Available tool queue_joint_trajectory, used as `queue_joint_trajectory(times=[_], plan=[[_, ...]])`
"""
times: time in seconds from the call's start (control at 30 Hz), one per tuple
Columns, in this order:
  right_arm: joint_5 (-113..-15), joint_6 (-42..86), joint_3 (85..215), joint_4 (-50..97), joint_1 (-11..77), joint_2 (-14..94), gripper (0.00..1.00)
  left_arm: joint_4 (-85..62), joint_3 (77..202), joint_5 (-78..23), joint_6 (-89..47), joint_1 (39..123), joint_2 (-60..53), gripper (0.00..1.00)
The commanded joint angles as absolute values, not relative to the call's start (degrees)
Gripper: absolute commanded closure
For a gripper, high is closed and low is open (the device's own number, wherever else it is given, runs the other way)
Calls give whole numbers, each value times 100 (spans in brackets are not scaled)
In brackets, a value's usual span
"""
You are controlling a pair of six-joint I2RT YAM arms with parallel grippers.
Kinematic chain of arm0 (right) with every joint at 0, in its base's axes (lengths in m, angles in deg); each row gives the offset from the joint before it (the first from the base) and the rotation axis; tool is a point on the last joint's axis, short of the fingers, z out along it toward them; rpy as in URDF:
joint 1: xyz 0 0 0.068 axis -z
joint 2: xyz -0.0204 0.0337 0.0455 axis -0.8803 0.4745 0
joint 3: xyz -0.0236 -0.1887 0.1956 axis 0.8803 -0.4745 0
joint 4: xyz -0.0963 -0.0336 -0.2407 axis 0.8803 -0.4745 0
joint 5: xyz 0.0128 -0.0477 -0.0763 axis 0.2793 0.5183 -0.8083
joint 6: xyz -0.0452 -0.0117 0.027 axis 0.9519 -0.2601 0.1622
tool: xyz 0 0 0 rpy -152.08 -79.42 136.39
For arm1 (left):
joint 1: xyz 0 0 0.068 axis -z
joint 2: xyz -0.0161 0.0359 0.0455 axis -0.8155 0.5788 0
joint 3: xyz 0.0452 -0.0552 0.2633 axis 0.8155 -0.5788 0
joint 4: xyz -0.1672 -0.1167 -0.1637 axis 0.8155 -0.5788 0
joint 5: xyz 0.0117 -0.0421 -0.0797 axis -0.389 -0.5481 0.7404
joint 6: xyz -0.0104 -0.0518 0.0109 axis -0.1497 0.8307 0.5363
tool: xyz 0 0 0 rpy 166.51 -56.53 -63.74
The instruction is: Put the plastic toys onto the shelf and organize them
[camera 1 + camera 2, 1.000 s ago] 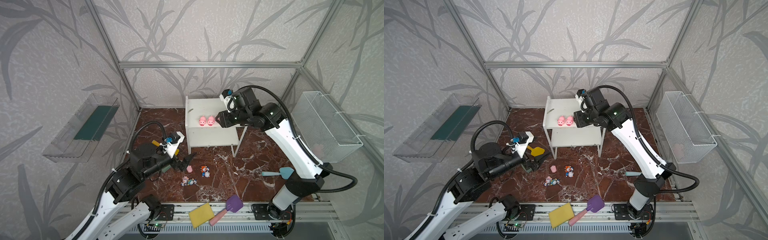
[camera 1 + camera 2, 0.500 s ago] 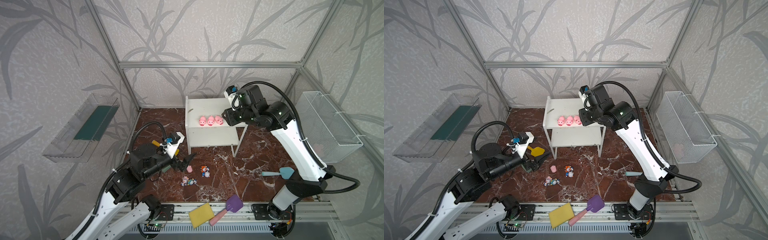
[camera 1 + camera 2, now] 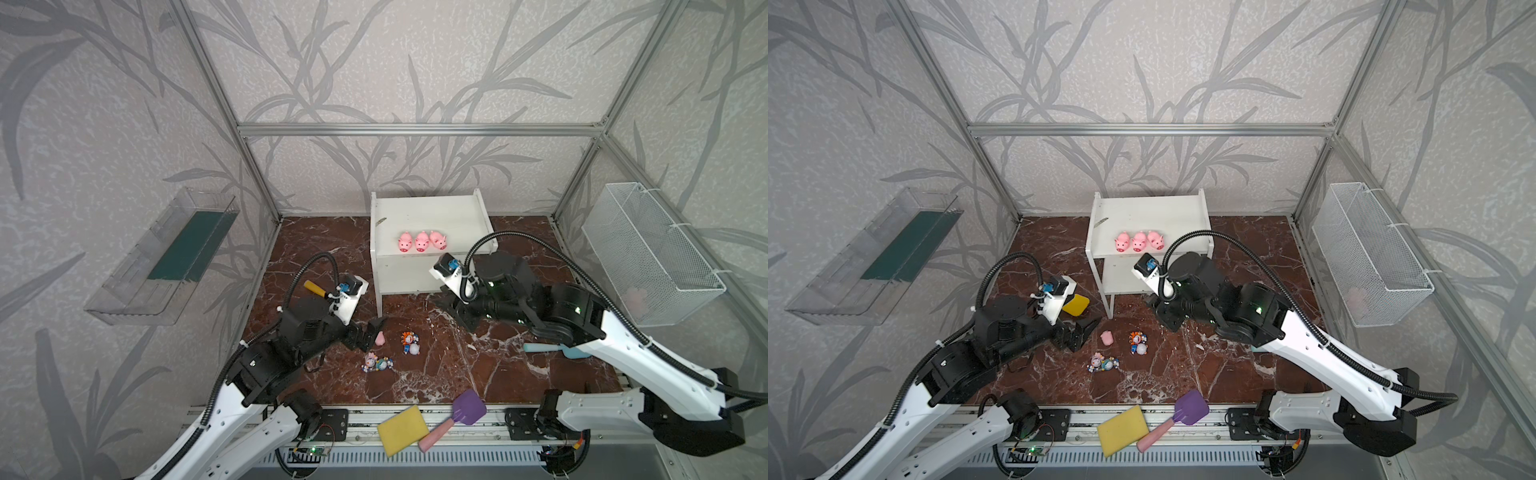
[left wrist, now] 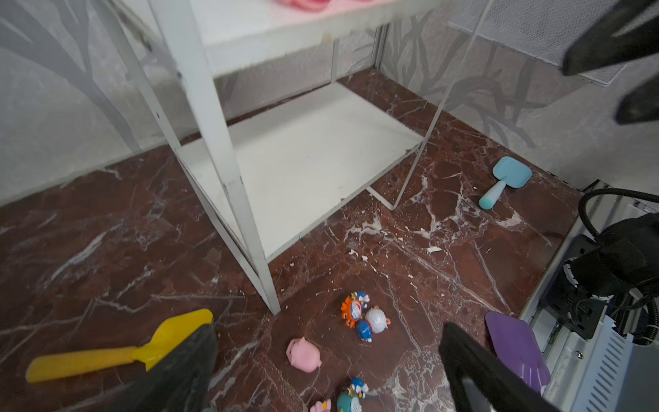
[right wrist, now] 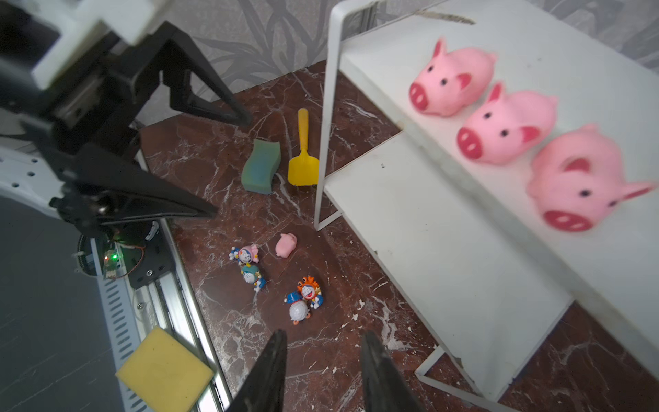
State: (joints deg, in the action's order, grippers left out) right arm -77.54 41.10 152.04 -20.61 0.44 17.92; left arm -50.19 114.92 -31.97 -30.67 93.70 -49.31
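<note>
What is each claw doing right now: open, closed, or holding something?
Left claw: wide open, empty, over the pig on the floor.
Right claw: partly open, holding nothing.

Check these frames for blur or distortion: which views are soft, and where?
Right wrist view: the three pigs on the shelf are smeared, the nearest worst; the floor figurines are crisp. Left wrist view: fingers of the left claw are out of focus. Both top views: sharp, evenly lit.

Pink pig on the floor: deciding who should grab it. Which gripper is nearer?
Left. The left gripper is well above the pink pig; the right gripper stands farther off, near the shelf.
</note>
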Motion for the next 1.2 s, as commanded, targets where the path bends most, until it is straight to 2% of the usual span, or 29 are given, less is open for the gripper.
queue_joint_trajectory(times=[0.0, 0.2, 0.4, 0.6, 0.77, 1.17], plan=[[-7883, 4038, 14323, -1059, -288, 1400, 64, -4979, 11123, -3309, -2148, 9425, -4902, 1], [-8245, 3529, 12889, -348, -708, 900, 64, -4701, 10542, -3816, -1086, 9681, -4724, 1], [-8319, 2967, 11941, 151, -766, 448, 64, -4283, 9998, -4397, -446, 9836, -4291, 4], [-8368, 2671, 11401, 237, -774, 83, 58, -3762, 9676, -4534, 101, 9863, -3562, 7], [-8394, 2493, 11036, 269, -776, -227, 54, -3310, 9464, -4660, 479, 9902, -3047, 13], [-8586, 2478, 10666, 59, -776, -877, 49, -2765, 9363, -5098, 1079, 10064, -1949, 23]])
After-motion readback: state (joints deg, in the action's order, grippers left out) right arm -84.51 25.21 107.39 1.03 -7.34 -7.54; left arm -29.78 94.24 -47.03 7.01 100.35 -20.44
